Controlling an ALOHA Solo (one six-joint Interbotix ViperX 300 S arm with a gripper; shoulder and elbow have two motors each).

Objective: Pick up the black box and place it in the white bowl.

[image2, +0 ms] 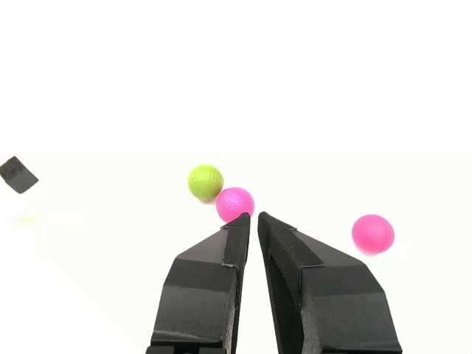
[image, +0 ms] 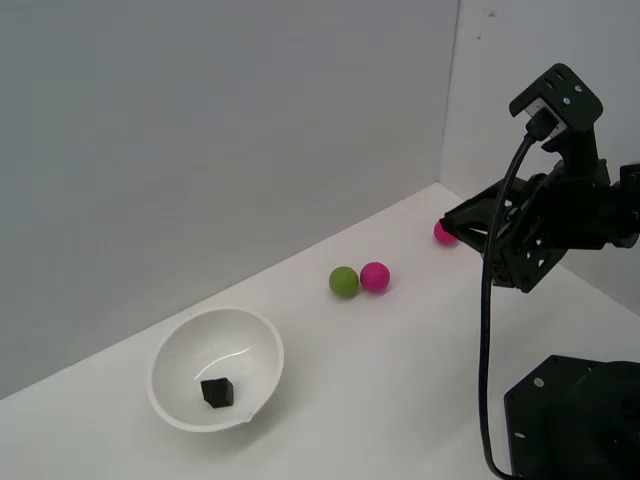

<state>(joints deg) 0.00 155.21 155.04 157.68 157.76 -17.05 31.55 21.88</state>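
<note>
Black box (image: 217,391), white bowl (image: 262,350), green ball (image: 343,281), two pink balls (image: 375,276).

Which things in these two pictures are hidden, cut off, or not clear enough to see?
- Exterior view: the gripper tips are too dark to separate, and they cover part of the far pink ball.
- Wrist view: the white bowl is washed out by glare; only the black box shows.
- Exterior view: the arm base is cut off by the edge.

- Bowl (image: 262,352): glossy white, smooth.
- Box (image: 217,391): matt black.
- Balls, green (image: 343,281) and two pink (image: 375,276) (image: 443,233): dimpled, slight sheen.
- Gripper (image2: 253,217): matt black, ribbed pads (image2: 237,240).
- Table (image: 380,380): smooth, matt white.
</note>
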